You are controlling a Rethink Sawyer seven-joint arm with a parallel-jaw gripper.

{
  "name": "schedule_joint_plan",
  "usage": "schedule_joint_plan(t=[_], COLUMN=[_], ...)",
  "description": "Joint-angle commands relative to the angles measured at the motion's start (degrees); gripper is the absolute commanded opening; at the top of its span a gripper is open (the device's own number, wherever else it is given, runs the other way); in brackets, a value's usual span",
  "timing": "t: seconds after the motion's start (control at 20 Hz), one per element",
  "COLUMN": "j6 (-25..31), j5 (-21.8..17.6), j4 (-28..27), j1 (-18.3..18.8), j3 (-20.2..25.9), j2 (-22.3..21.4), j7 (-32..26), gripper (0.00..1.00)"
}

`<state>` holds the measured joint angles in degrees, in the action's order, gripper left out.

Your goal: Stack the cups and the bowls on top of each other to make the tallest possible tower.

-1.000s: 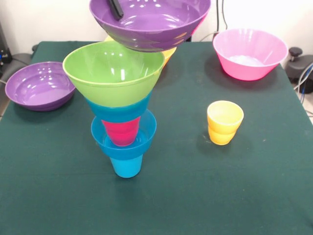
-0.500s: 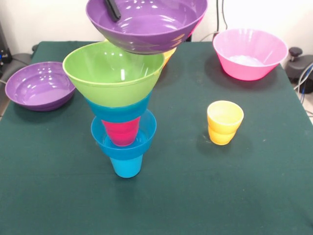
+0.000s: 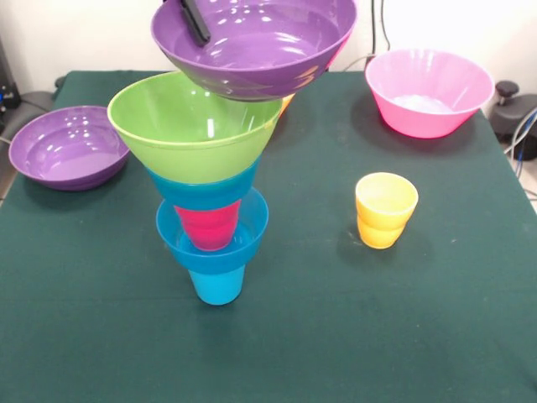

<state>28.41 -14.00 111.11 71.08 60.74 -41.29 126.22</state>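
Tower (image 3: 210,193) standing left of centre on green table (image 3: 352,336); purple bowl (image 3: 256,42) carried just above it.

Front view only: stacked from blue cup (image 3: 216,284) up through small blue bowl (image 3: 214,243), red cup (image 3: 208,225), second blue bowl (image 3: 205,189), to lime green bowl (image 3: 195,126). Gripper (image 3: 193,18) clamped on purple bowl's rim, one dark finger inside. Bowl tilted and off-centre toward far right; released so, likely to slide off or topple narrow stack. Yellow cup (image 3: 386,210), pink bowl (image 3: 430,91), second purple bowl (image 3: 67,147) well apart.
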Motion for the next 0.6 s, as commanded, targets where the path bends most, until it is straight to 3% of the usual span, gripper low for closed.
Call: schedule_joint_plan(t=[0.05, 0.6], j6=[7.12, 8.76], j5=[-3.95, -3.77], j4=[-3.12, -3.96], j1=[-0.50, 0.06], j3=[-0.89, -0.39], j2=[2.44, 2.63], j7=[-11.72, -12.60], gripper=[0.00, 0.00])
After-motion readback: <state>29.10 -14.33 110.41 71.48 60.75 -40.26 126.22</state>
